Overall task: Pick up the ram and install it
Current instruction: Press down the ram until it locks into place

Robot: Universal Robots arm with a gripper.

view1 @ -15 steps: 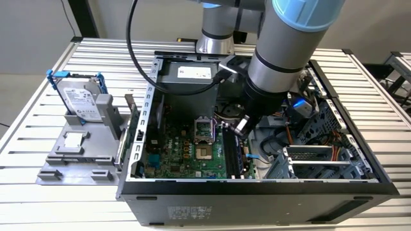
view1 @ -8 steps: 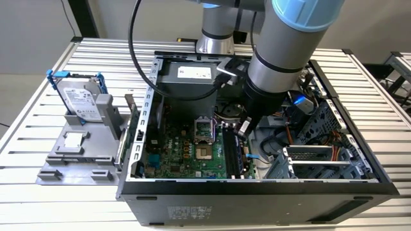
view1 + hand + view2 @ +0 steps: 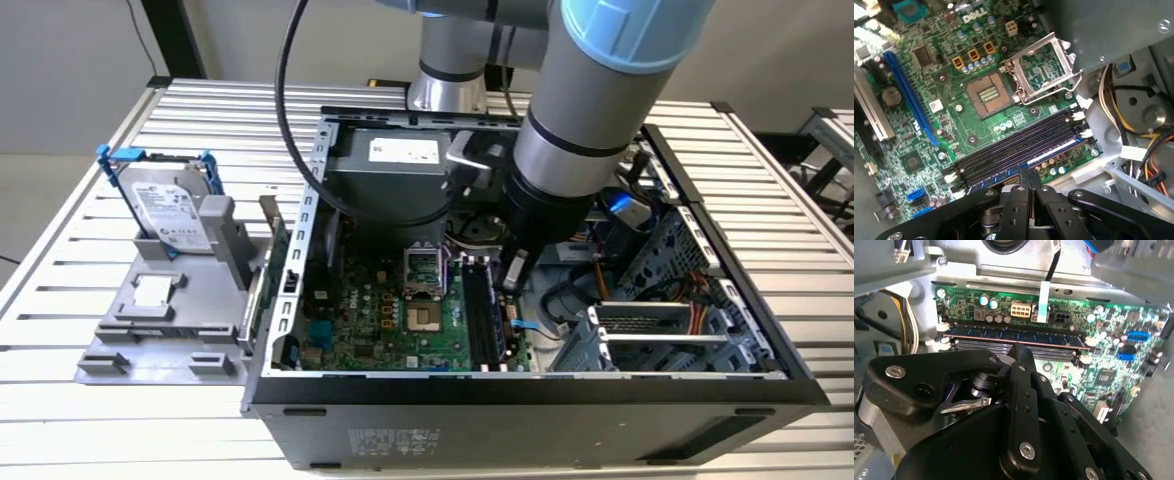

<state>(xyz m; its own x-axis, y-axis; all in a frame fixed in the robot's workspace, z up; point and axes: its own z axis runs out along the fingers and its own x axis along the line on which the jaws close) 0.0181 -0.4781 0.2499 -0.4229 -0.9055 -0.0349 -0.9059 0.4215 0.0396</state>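
Arm reaches down into case; gripper over seated ram.

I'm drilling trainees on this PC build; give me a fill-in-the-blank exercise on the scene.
1. The ram stands in a slot on the ___ circuit board.
2. The processor socket's cover is ___.
3. The hard drive stands ___ the case.
Missing: green; open; outside.
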